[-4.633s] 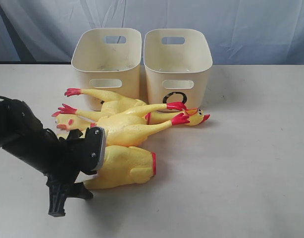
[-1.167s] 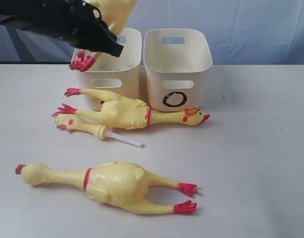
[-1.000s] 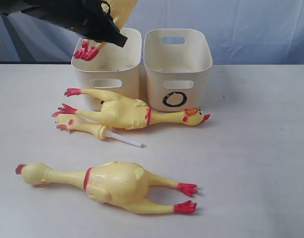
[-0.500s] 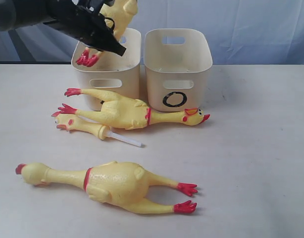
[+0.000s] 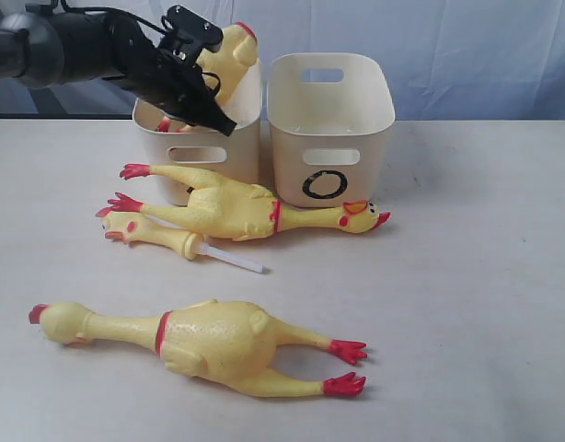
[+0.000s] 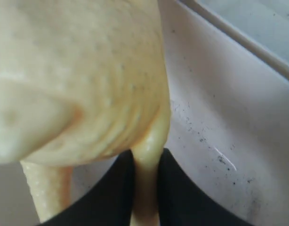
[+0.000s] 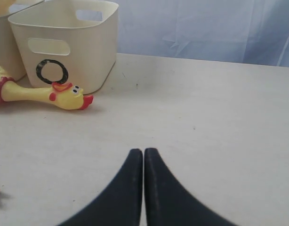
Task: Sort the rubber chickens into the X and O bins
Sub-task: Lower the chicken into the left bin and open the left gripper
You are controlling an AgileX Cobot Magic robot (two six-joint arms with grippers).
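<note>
My left gripper point(image 5: 198, 103) is shut on one leg of the headless chicken body point(image 5: 229, 53), which hangs partly inside the left cream bin point(image 5: 198, 175); that bin's mark is hidden. In the left wrist view the leg sits pinched at the gripper point(image 6: 145, 162), with the body point(image 6: 78, 80) above the bin's inner wall point(image 6: 220, 127). The O bin point(image 5: 330, 124) stands to its right. A whole chicken point(image 5: 236, 207) lies before both bins, the head-and-neck piece with its white tube point(image 5: 163, 238) beside it. Another whole chicken point(image 5: 213, 339) lies nearer. My right gripper point(image 7: 143, 153) is shut and holds nothing.
A blue-grey cloth hangs behind the white table point(image 5: 476, 276). The right wrist view shows the O bin point(image 7: 64, 47) and the lying chicken's head point(image 7: 69, 96) ahead of the fingers, over bare tabletop. The right arm does not show in the exterior view.
The left arm has lowered the headless body from above the left bin down into it; its red feet have dropped below the rim. Nothing else has moved in the last second.
</note>
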